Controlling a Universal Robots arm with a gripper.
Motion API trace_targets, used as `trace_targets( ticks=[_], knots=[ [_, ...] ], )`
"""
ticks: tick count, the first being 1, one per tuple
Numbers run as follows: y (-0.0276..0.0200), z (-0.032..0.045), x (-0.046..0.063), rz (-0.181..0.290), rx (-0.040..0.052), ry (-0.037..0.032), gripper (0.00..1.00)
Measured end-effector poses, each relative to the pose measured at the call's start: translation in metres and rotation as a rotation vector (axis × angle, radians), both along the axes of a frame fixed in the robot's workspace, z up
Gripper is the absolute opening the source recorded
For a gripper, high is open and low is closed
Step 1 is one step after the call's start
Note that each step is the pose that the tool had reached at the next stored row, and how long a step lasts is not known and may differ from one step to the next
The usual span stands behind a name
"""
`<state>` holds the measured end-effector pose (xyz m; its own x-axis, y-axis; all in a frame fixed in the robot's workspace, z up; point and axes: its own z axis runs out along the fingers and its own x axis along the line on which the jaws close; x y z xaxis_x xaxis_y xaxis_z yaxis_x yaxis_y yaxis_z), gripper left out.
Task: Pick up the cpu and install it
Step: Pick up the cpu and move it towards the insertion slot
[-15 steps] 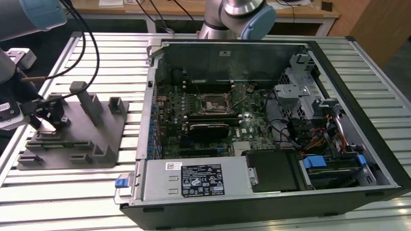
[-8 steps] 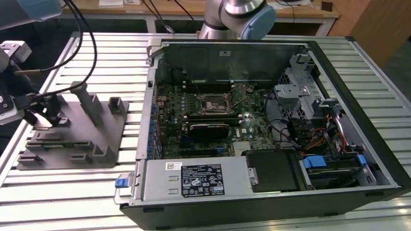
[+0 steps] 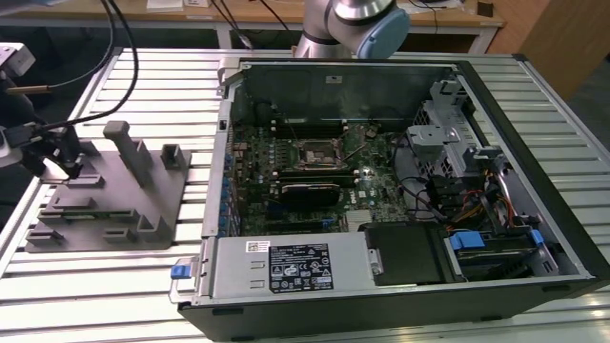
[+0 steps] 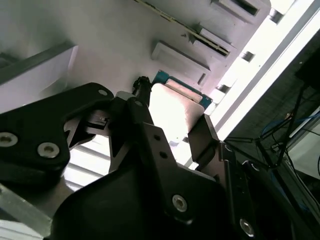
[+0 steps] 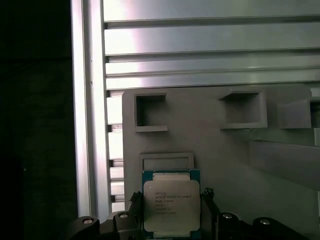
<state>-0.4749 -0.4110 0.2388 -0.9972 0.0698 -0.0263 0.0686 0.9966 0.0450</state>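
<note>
- The pick-up step is judged to be in hand: the cpu (image 5: 171, 205) is framed between the two black fingers (image 4: 202, 142) in both wrist views, and nothing has yet been placed in the socket (image 3: 319, 153) on the board.
- The gripper (image 4: 170, 122) is read as closed on the cpu, with one finger pressed against each of two opposite edges. The contact is seen most plainly in the second wrist view.
- The cpu is held over the grey fixture (image 3: 114, 207), metal top upward, near the fixture's edge at the exterior view's left. It appears to be lifted clear of the fixture rather than resting on it, though this cannot be told for certain.
- The open computer case (image 3: 562, 236) is set well apart from the fixture, toward the exterior view's right, on the same slatted table (image 3: 162, 78).
- A level, straight lift is judged to be called for, so that the chip is not tilted. A firm hold on the thin edges is needed for the carry across to the socket.
- The arm (image 3: 358, 18) is seen behind the case. The gripper is held low at the exterior view's left, pointed down at the fixture.
</note>
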Motion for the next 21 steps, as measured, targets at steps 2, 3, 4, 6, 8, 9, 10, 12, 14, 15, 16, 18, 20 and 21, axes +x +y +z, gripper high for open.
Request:
trace_targets(
  ticks=[2, 3, 4, 6, 8, 9, 10, 12, 14, 15, 16, 18, 20, 21],
  knots=[
    [0.0000, 0.0076, 0.000, 0.000, 0.0000, -0.0001, 0.55],
    [0.0000, 0.0114, 0.000, 0.000, -0.0001, 0.0000, 0.55],
    [0.0000, 0.0154, 0.000, 0.000, 0.0000, -0.0001, 0.55],
    [0.0000, 0.0232, 0.000, 0.000, 0.0000, -0.0002, 0.55],
    [0.0000, 0.0307, 0.000, 0.000, 0.0000, -0.0003, 0.55],
    [0.0000, 0.0341, 0.000, 0.000, -0.0001, -0.0003, 0.55],
    [0.0000, 0.0376, 0.000, 0.000, -0.0001, -0.0002, 0.55],
    [0.0000, 0.0444, 0.000, 0.000, 0.0000, -0.0005, 0.55],
    [0.0000, 0.0512, 0.000, 0.000, 0.0000, -0.0009, 0.55],
    [0.0000, 0.0546, 0.000, 0.000, -0.0001, -0.0009, 0.55],
    [0.0000, 0.0581, 0.000, 0.000, 0.0000, -0.0012, 0.55],
    [0.0000, 0.0657, 0.000, 0.000, 0.0000, -0.0018, 0.55],
    [0.0000, 0.0735, 0.000, 0.000, 0.0000, -0.0026, 0.55],
    [0.0000, 0.0778, 0.000, 0.000, 0.0000, -0.0030, 0.55]
  ],
)
